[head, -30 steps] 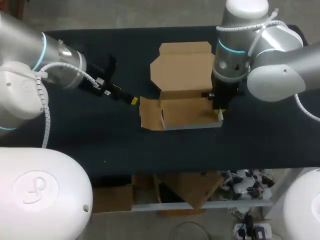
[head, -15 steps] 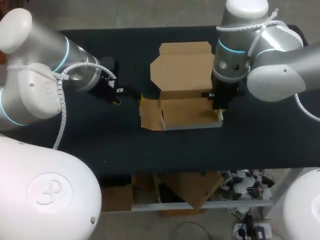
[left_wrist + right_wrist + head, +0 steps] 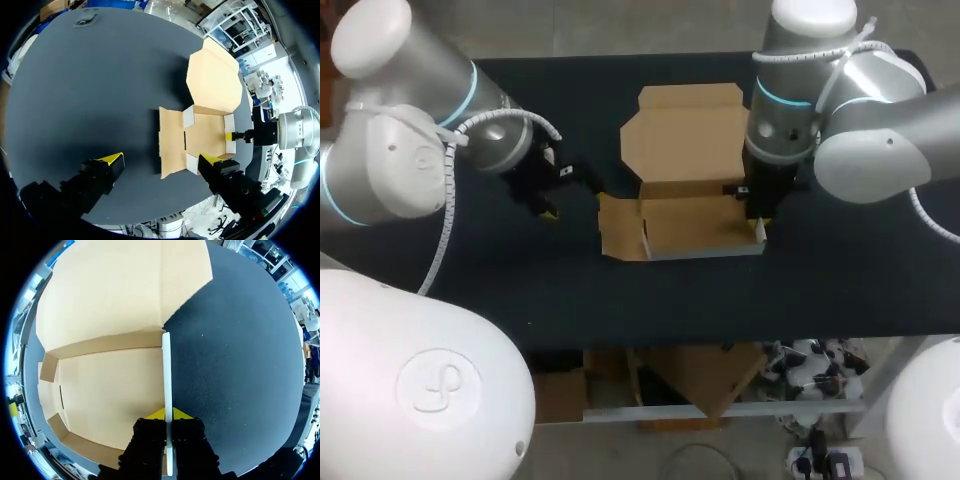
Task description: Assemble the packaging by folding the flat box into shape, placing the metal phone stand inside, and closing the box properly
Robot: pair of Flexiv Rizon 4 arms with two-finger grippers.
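The box (image 3: 685,215) sits at the centre of the table (image 3: 470,280) in the head view. Its lid lies flat toward the upper middle, and its left flap (image 3: 618,228) is still flat on the cloth. The right gripper (image 3: 168,416) is pressed together on the box's upright right side wall (image 3: 166,370), pinching it from both sides. The left gripper (image 3: 163,160) hangs spread wide and holds nothing, with the left flap just ahead of it. A small grey item (image 3: 86,21) lies far beyond it near the table's edge. It may be the stand, but it is too small to tell. Only 1 wall is gripped, so a sideways push on the left flap could slide or twist the box. That could crease the pinched wall or pull it free. A spread finger could also catch under the flap and lift the whole tray.
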